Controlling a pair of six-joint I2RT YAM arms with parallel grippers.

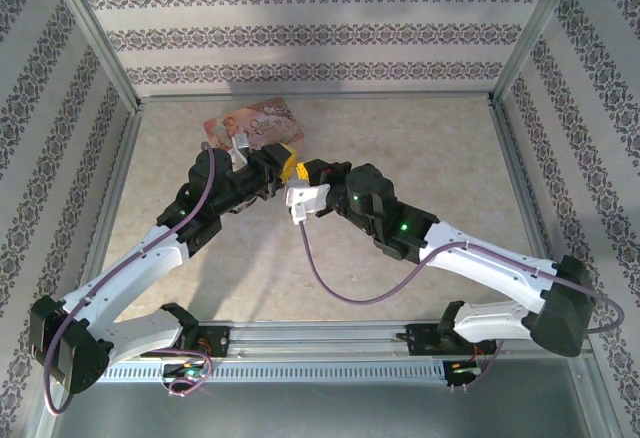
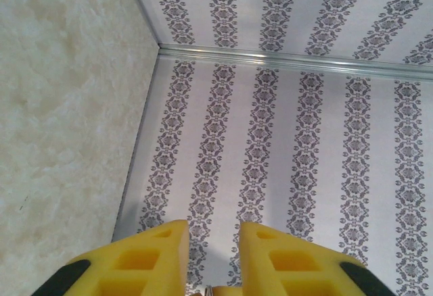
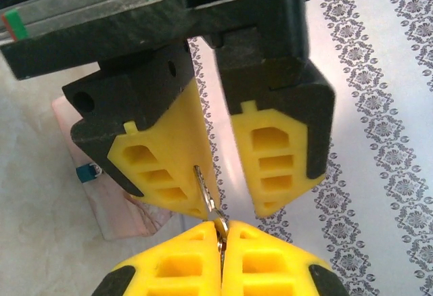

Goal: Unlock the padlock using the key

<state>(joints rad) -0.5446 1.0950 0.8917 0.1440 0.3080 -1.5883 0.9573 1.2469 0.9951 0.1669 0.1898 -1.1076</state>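
My right gripper [image 3: 221,230] is shut on the head of a small silvery key [image 3: 205,191], whose blade sticks out past the fingertips. My left gripper [image 3: 238,208] faces it tip to tip with its jaws apart. The key's blade lies between those jaws, against the inner face of one yellow finger [image 3: 169,167]. In the left wrist view a sliver of the key [image 2: 209,288] shows low in the gap of the left gripper [image 2: 213,232]. From above, both grippers [image 1: 283,161] [image 1: 298,174] meet at mid-table. A tiny blue and silvery thing [image 3: 87,172], apparently the padlock, sits by the pink box.
The pink picture-printed box [image 1: 255,123] lies on the table just behind the two grippers. Patterned walls with metal frame rails [image 1: 320,95] close the table at the back and both sides. A purple cable [image 1: 345,293] loops under the right arm.
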